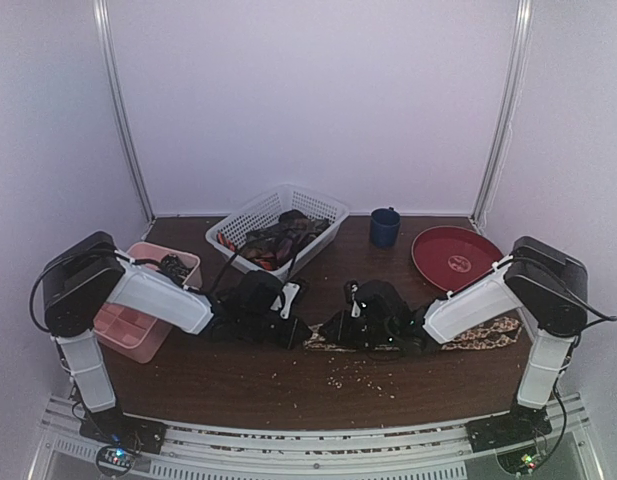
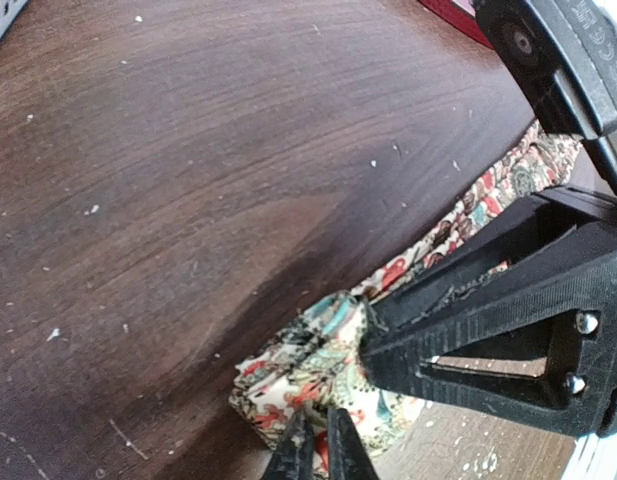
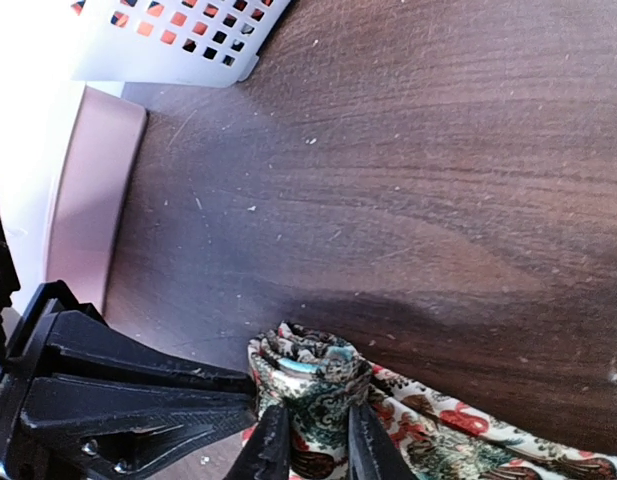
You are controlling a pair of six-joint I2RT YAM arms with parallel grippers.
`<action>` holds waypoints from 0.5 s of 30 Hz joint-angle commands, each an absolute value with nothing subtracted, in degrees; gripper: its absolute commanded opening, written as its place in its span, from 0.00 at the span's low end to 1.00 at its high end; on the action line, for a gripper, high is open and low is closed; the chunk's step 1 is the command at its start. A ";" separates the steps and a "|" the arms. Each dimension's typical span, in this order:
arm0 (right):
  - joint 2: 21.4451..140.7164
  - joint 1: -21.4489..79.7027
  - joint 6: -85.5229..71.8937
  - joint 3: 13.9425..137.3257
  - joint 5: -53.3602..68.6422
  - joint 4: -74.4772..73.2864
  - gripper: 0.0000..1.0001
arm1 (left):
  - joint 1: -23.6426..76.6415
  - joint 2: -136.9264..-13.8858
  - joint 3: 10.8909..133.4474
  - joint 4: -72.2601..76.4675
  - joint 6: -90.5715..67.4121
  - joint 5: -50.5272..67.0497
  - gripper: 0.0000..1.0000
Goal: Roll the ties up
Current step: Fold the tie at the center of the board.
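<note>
White lattice basket (image 1: 250, 210), pink tray (image 1: 128, 345), blue mug (image 1: 385, 228), red plate (image 1: 456, 257), dark wooden table (image 1: 288, 385).

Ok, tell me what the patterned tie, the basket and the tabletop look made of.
Patterned tie: soft woven cloth, mostly matte; it bunches and rolls into folds. Basket: white moulded plastic, going by its even lattice holes. Tabletop: dark wood or wood-look laminate; grain streaks show, but which one I cannot tell.
</note>
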State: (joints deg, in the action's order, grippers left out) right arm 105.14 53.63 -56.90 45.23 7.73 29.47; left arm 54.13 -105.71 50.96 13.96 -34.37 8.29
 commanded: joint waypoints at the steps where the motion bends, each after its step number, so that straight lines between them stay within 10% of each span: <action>1: 106.39 53.54 -61.24 45.50 10.20 30.96 0.21 | 54.49 -103.13 49.81 13.84 -33.89 5.22 0.08; 15: 108.18 53.54 -63.38 44.14 7.86 30.86 0.18 | 53.47 -100.31 46.86 13.27 -36.91 1.26 0.05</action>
